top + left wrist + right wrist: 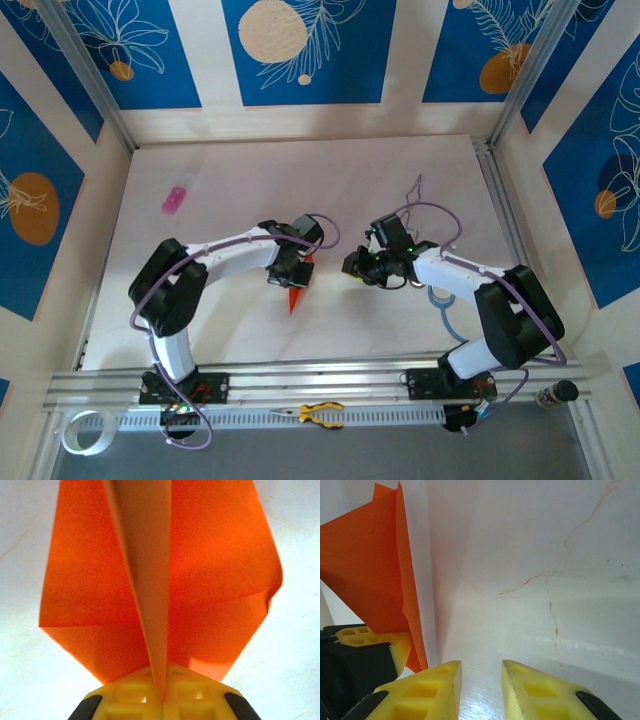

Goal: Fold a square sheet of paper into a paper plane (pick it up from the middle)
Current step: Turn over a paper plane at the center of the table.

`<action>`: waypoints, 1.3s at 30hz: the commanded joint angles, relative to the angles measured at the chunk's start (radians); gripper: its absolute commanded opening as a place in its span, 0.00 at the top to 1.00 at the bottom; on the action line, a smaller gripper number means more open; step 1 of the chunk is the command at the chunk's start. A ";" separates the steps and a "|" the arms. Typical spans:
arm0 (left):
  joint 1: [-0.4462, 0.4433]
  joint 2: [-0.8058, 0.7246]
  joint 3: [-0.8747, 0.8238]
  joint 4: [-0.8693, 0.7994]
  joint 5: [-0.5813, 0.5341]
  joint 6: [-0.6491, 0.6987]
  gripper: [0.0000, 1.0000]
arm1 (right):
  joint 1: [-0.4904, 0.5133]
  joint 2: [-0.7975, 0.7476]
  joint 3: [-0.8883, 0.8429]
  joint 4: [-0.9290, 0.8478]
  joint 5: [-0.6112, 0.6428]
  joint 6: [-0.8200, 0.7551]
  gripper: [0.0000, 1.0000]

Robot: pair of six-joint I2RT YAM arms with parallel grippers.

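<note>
Left tool (162, 700) is clenched on the centre keel of the paper plane (215, 570), holding the orange dart over the middle of the bench (400, 180) with its wings spread to either side, while the right tool (481, 680) stands just beside it, jaws parted and carrying nothing. I judge the plane feather-light, thin and limp, its creases easily crushed or sprung open and its surface fairly slick in a pinch. Any fresh hold therefore belongs on the stacked layers of the keel close to the present pinch, not on a single-ply wing.
</note>
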 commanded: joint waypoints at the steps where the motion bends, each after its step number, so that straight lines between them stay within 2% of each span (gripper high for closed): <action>1: 0.009 0.027 0.033 -0.021 0.002 -0.021 0.96 | -0.004 0.000 0.010 -0.025 -0.027 0.000 0.73; 22: 0.008 0.047 0.028 0.040 -0.016 -0.057 0.88 | -0.004 0.022 0.012 -0.023 -0.044 0.000 0.74; 39: 0.007 0.080 0.025 0.086 -0.014 -0.083 0.87 | -0.006 0.031 0.011 -0.019 -0.057 0.000 0.74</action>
